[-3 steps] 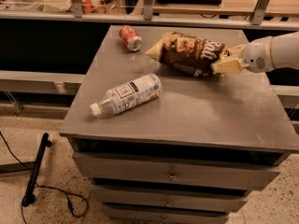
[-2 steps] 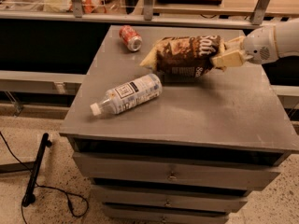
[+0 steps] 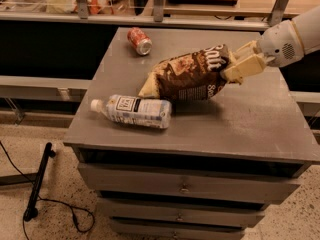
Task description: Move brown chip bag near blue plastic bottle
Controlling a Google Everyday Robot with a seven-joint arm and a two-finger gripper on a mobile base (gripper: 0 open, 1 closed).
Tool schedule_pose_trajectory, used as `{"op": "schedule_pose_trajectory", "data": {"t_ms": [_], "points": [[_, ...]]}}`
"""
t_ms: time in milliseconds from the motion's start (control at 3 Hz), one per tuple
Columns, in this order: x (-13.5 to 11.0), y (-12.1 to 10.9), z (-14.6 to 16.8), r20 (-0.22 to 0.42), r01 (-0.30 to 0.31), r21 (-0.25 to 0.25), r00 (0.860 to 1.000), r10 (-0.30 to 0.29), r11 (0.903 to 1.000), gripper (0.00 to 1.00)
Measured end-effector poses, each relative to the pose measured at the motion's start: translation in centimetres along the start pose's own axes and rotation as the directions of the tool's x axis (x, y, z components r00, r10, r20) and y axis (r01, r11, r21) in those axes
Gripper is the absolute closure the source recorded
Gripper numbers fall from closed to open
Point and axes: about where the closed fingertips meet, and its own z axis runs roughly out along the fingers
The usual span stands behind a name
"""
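The brown chip bag (image 3: 192, 76) hangs tilted above the grey cabinet top (image 3: 240, 119), its lower left end close over the blue plastic bottle. My gripper (image 3: 239, 64) comes in from the right and is shut on the bag's right end. The blue plastic bottle (image 3: 134, 111) lies on its side near the front left of the top, white cap pointing left.
A small red soda can (image 3: 139, 41) lies on its side at the back left of the top. The cabinet has drawers (image 3: 185, 186) below. A dark shelf and a wooden bench run behind. A black stand and cable (image 3: 37, 184) lie on the floor at left.
My gripper has lifted the chip bag off the top and carried it forward and left, toward the bottle. The bottle has turned a little; the can has not moved.
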Motion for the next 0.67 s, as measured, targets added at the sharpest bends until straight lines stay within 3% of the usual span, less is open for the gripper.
{"op": "schedule_pose_trajectory", "data": {"t_ms": [333, 667], "points": [[-0.07, 2.03, 0.73, -0.041, -0.027, 0.004, 0.999, 0.027, 0.9996, 0.82], [0.47, 2.74, 0.92, -0.072, -0.077, 0.082, 0.994, 0.083, 0.9936, 0.57]]}}
